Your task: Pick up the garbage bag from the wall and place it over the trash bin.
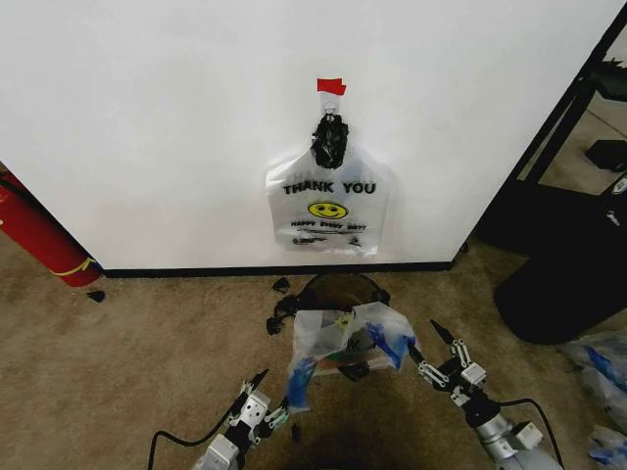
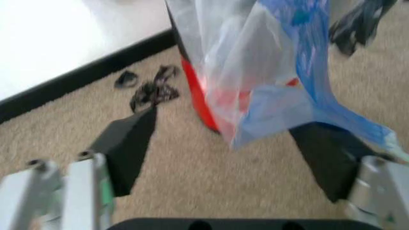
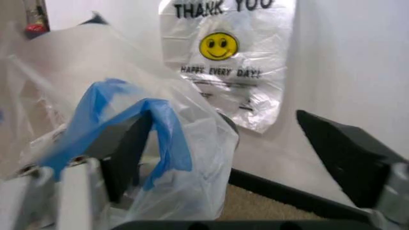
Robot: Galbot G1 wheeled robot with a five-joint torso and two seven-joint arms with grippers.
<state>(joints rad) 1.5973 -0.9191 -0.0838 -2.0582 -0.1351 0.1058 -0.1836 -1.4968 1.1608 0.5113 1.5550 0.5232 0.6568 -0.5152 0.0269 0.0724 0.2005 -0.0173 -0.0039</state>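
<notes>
The garbage bag (image 1: 345,338), thin and see-through with blue strips, lies crumpled over the top of the trash bin (image 1: 341,287), which stands on the carpet by the wall (image 1: 147,117). My left gripper (image 1: 279,394) is open at the bag's left side. In the left wrist view a blue strip of the garbage bag (image 2: 300,72) hangs between the spread fingers of that gripper (image 2: 223,122), in front of the bin's red bottom (image 2: 197,96). My right gripper (image 1: 421,341) is open at the bag's right side. In the right wrist view the garbage bag (image 3: 128,110) drapes against one finger.
A like printed bag (image 1: 328,211) without blue strips hangs on the wall from a hook under red tape. A red cylinder (image 1: 39,235) leans at the left. A big black sack (image 1: 568,284) and more bags (image 1: 600,372) sit at the right. Black scraps (image 1: 277,304) lie by the bin.
</notes>
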